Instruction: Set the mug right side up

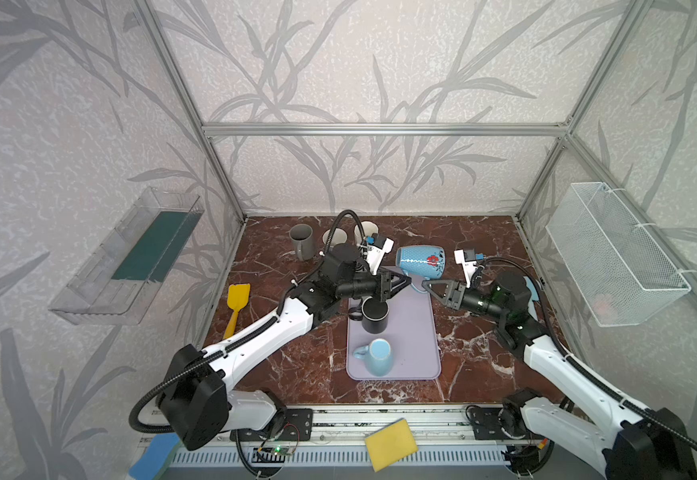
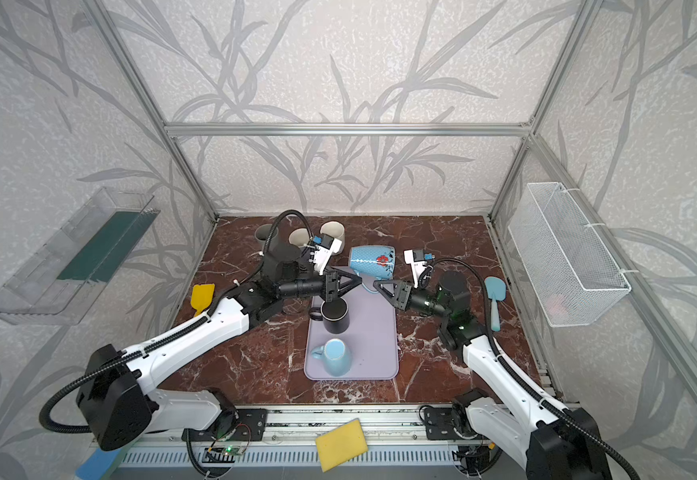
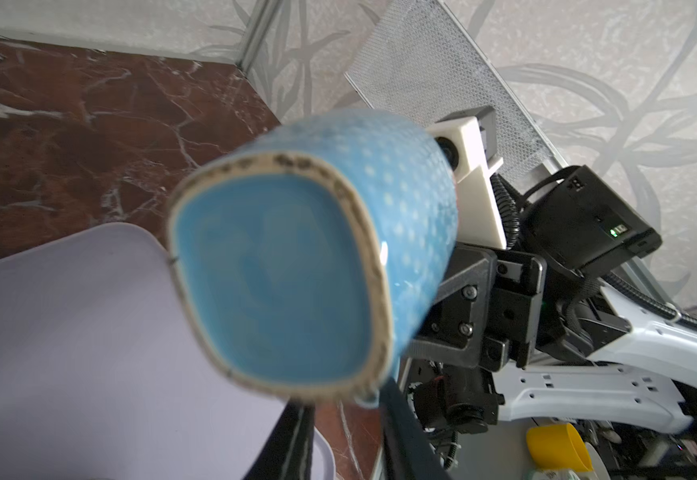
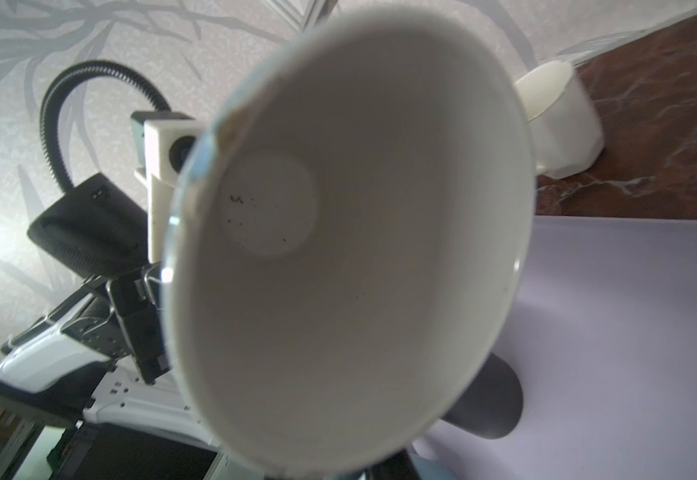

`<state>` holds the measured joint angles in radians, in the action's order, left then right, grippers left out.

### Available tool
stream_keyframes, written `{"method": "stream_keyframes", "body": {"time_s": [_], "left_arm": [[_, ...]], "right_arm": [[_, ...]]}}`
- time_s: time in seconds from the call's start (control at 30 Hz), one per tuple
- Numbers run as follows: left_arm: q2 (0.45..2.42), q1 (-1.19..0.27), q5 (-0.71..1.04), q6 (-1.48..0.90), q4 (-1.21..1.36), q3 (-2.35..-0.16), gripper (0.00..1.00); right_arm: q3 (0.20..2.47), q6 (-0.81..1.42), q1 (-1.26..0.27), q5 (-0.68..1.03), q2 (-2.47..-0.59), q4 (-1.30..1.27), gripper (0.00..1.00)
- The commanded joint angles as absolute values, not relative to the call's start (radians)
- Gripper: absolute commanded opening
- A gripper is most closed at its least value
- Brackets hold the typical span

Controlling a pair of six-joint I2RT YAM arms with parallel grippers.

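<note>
Mug (image 1: 417, 259): sideways | right fingers (image 1: 436, 289): clamped on handle (image 1: 417, 287) | left fingers (image 3: 299, 440): slightly parted

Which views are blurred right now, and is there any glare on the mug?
Left wrist view: the mug shows its base very close, soft-edged. Right wrist view: its white inside fills the frame, out of focus, with small glare spots on the rim. Both top views: the mug is evenly lit and fairly sharp, no hard shadows.

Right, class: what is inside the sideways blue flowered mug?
In the right wrist view the blue flowered mug looks empty: white walls and a round floor with a few dark specks. In both top views its own wall hides the inside.
</note>
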<state>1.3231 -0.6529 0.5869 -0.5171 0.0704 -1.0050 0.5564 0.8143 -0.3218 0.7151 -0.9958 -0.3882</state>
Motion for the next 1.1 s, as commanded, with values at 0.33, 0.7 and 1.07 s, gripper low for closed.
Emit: {"method": "stream_keyframes", "body": {"time_s": [0.33, 0.7, 1.07], "left_arm": [[1.282, -0.641, 0.534, -0.476, 0.038, -1.000, 0.35], [1.213, -0.640, 0.442, -0.440, -0.069, -0.994, 0.34], [1.126, -0.641, 0.392, -0.438, -0.109, -0.931, 0.33]], "right_arm": [[0.587, 0.798, -0.308, 0.657, -0.974, -0.398, 0.00], [0.675, 0.644, -0.309, 0.565, -1.020, -0.146, 0.00], [0.800, 0.540, -0.309, 0.510, -1.178, 0.001, 0.00]]}}
